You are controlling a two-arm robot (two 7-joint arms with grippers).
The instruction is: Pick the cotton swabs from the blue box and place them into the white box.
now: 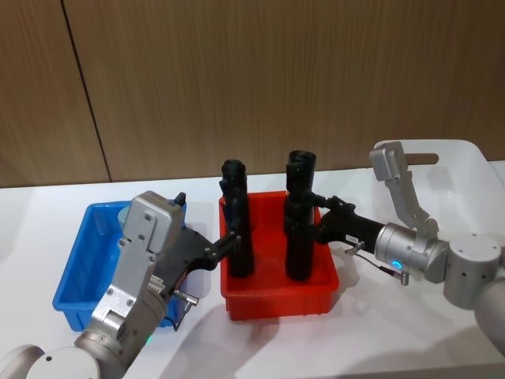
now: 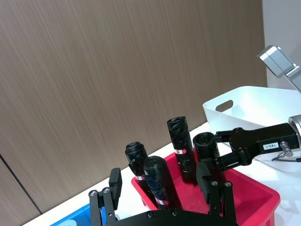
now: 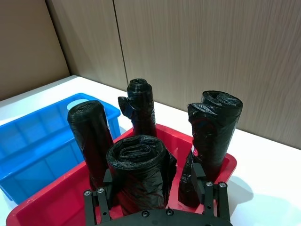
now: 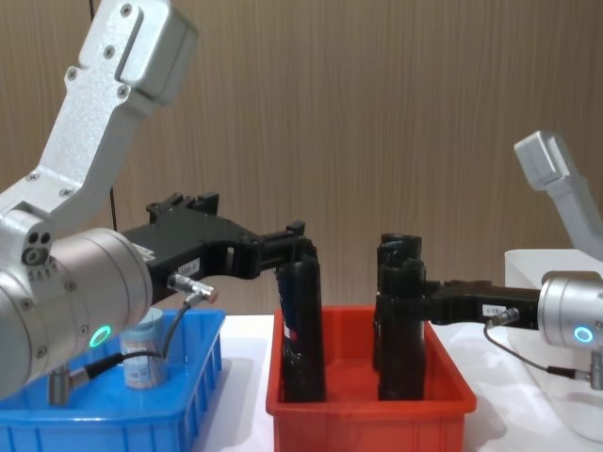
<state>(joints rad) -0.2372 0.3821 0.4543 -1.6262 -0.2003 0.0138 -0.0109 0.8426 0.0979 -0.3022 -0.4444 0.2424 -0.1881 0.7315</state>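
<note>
Left gripper (image 1: 227,241) nearest, jaws spread and empty, at a black roll (image 1: 239,237) in the red bin (image 1: 280,302).
Right gripper (image 1: 322,219) spread around another roll (image 1: 300,229); it does not grip it yet. Risk: toppling rolls. A swab jar (image 4: 143,353) sits in the blue box (image 1: 75,288) at 9 o'clock; white box (image 1: 473,170) at 3 o'clock.

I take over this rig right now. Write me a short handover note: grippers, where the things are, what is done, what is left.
Left gripper: open, around a black roll in the red bin.
Right gripper: open, around another black roll there.
Cotton swabs jar: upright in the blue box, not held.
White box: at the robot's right; no jar in its visible part.
Done: no transfer.
Left: likely clear the rolls, pick the jar, place it.
</note>
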